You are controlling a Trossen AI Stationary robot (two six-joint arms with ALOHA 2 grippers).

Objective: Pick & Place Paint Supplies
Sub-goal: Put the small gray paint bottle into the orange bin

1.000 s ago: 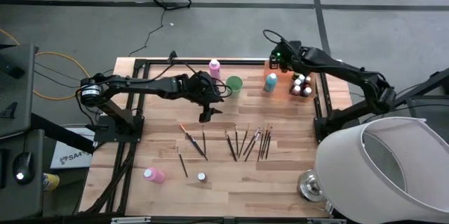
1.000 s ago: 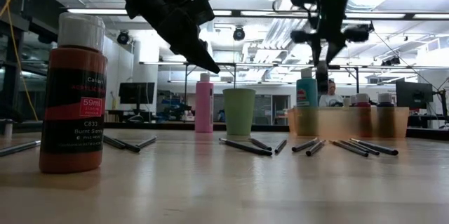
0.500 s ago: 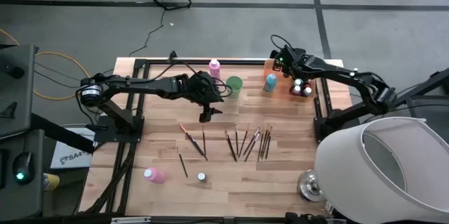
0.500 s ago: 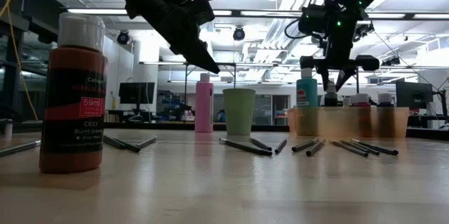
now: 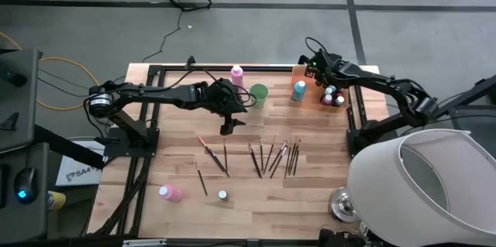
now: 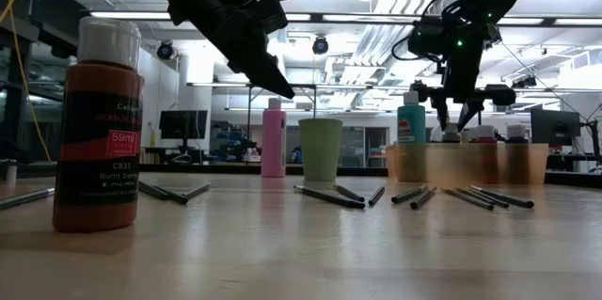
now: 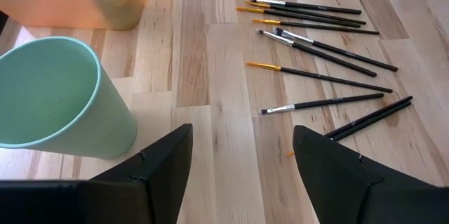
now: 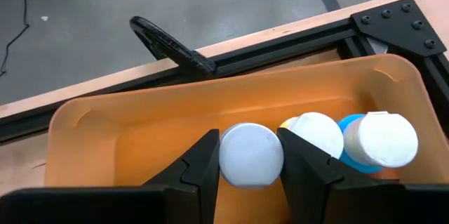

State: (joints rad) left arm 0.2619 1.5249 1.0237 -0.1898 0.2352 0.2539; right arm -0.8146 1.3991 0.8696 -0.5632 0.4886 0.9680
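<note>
The right hand [image 8: 247,175], fingers parted around a white-capped paint bottle [image 8: 251,155], has come down over the orange tray [image 8: 140,140] at the bench's two o'clock; delivery looks nearly done. The left hand [image 5: 227,127] waits, open, mid-bench.

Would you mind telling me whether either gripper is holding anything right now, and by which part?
The right gripper, over the orange tray, has its fingers either side of a white-capped paint bottle, at the cap; whether they clamp it cannot be told. The left gripper is open, holding nothing.
</note>
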